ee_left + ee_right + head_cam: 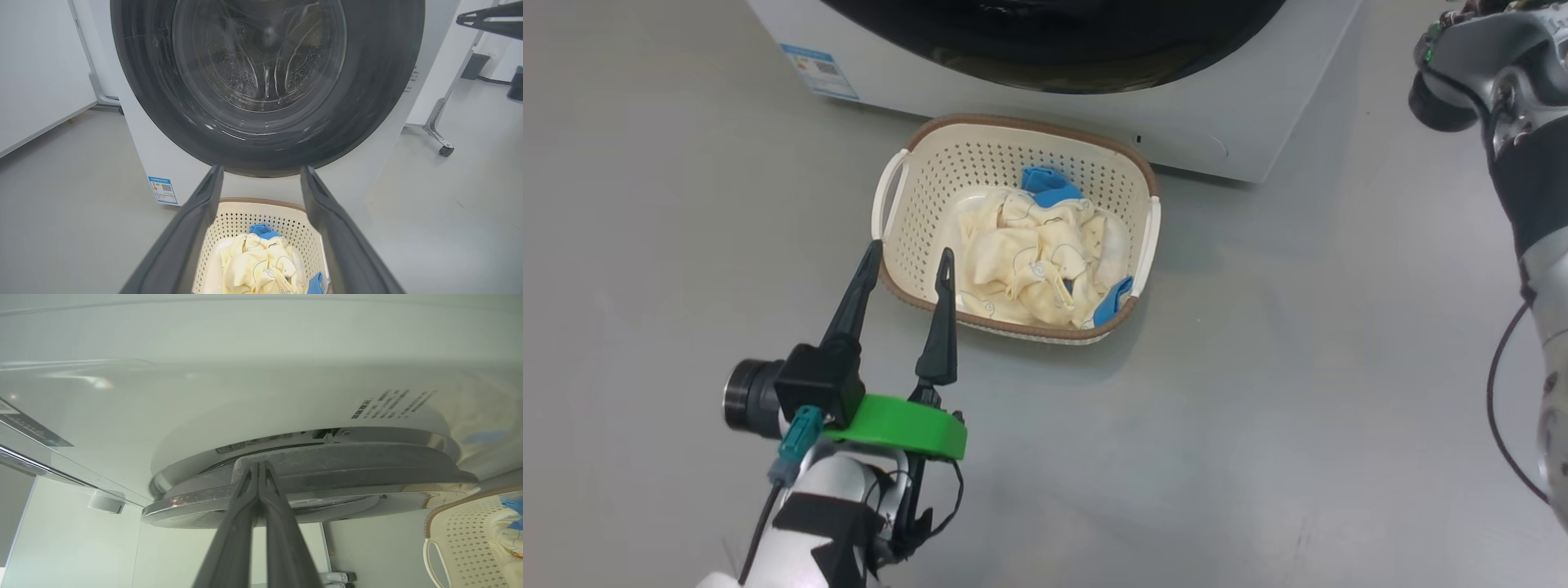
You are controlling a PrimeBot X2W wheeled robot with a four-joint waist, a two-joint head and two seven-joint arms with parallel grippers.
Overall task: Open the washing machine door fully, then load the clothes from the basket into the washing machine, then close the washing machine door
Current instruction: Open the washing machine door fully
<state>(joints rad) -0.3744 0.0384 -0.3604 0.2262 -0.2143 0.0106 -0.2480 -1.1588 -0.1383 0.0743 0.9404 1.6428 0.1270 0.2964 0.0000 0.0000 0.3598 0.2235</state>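
The left gripper (909,253) hangs with its two dark fingers spread wide and holding nothing, tips at the near-left rim of the basket (1013,124); whether they touch it cannot be told. The right gripper (258,467) has its fingers pressed together, tips meeting at the dark edge of the washing machine door (367,461), empty between them.

The basket sits on the grey floor (1258,408) just before the washing machine (1217,106), its long axis running side to side along the machine's front, white handles at either end. The clothes (1029,261), cream-yellow with two blue pieces, lie heaped inside.

The left wrist view shows the door facing the robot, standing slightly ajar from the front, the steel drum (261,65) visible through its glass. The right wrist view takes the door edge-on. A blue label (818,72) marks the machine's lower corner.
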